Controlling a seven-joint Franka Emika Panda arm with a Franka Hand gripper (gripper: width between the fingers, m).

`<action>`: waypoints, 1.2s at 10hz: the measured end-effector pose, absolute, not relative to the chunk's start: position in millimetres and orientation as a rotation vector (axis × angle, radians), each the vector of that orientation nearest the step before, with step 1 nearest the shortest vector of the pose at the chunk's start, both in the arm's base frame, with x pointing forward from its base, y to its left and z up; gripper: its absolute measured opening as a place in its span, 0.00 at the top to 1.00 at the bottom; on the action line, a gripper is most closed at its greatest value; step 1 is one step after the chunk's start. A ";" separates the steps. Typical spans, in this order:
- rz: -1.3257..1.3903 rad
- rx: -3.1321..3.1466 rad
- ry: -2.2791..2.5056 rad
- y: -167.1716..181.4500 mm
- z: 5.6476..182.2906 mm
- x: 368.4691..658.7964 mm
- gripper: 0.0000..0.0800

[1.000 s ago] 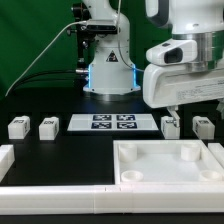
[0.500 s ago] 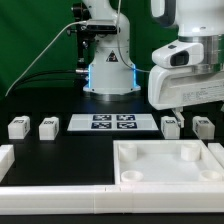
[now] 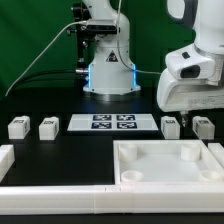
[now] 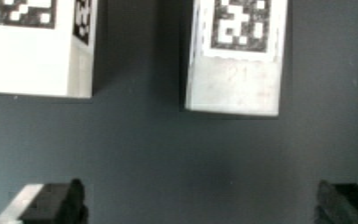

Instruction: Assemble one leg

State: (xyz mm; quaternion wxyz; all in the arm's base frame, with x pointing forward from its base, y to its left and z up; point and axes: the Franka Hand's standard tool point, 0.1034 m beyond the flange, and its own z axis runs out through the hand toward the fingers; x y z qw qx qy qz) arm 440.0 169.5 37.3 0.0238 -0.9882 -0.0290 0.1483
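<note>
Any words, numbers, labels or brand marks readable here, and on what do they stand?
No readable words or numbers anywhere.
Legs: black-and-white square tags, patterns only, no letters.
Marker board: four such tags, patterns only.
Arm's base: no label that can be read at this size.

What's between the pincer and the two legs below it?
Only bare dark table, seen in the wrist view, separates the open pincer from the leg and its cropped neighbour.

The arm (image 3: 196,78) has white rounded shells, a blue-lit base (image 3: 108,72), a thin cable (image 3: 40,55) and dark end effector (image 4: 202,205) fingers (image 4: 51,205).
</note>
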 end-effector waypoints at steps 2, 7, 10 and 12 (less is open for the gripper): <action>0.453 -3.055 -0.088 172.1 37.3 439.4 0.19; 0.830 -3.015 -0.101 171.9 35.3 424.1 0.19; 0.888 -3.007 -0.083 181.3 31.1 430.0 0.19; 0.895 -3.005 -0.084 180.5 28.1 428.3 0.19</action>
